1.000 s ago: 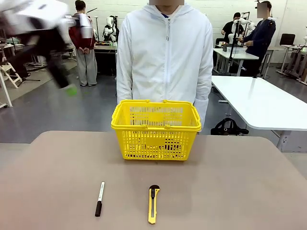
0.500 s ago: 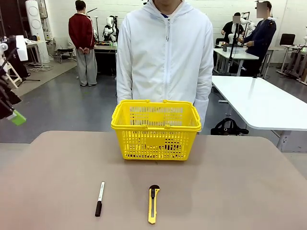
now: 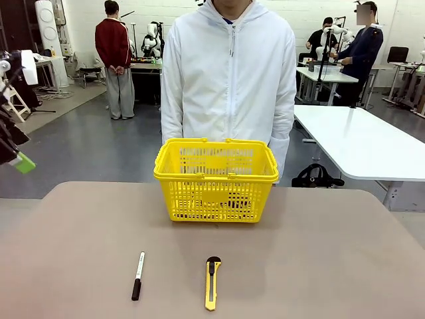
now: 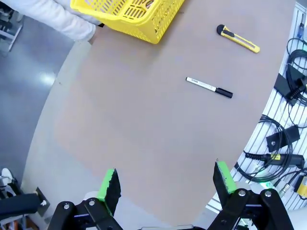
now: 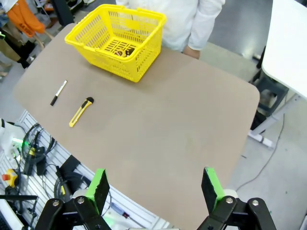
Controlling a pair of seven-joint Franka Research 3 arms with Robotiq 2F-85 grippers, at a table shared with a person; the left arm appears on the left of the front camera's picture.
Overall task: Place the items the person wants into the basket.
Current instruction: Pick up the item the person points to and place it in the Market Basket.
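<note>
The yellow basket (image 3: 216, 179) stands at the bench's (image 3: 332, 266) far edge before the person (image 3: 229, 73), dark items inside (too small to tell apart). Both grippers hang high, left fingers (image 4: 109, 186) and right fingers (image 5: 100, 187) spread apart, empty. White marker (image 3: 137, 274) and utility knife (image 3: 212, 283) lie near the front.

Surface: a plain brown table (image 3: 319, 266) with rounded far corners, seen from the robot's side in the front view.
Far middle: a yellow lattice basket (image 3: 216, 179) stands directly on the table, near the far edge, its handles folded down along the rim.
Near left of centre: a white marker with a black cap (image 3: 137, 275) lies flat, cap end toward the near edge.
Near centre: a yellow-and-black utility knife (image 3: 212, 282) lies flat, right of the marker and apart from it, black end toward the basket.
Spacing: both tools lie well apart from the basket.
</note>
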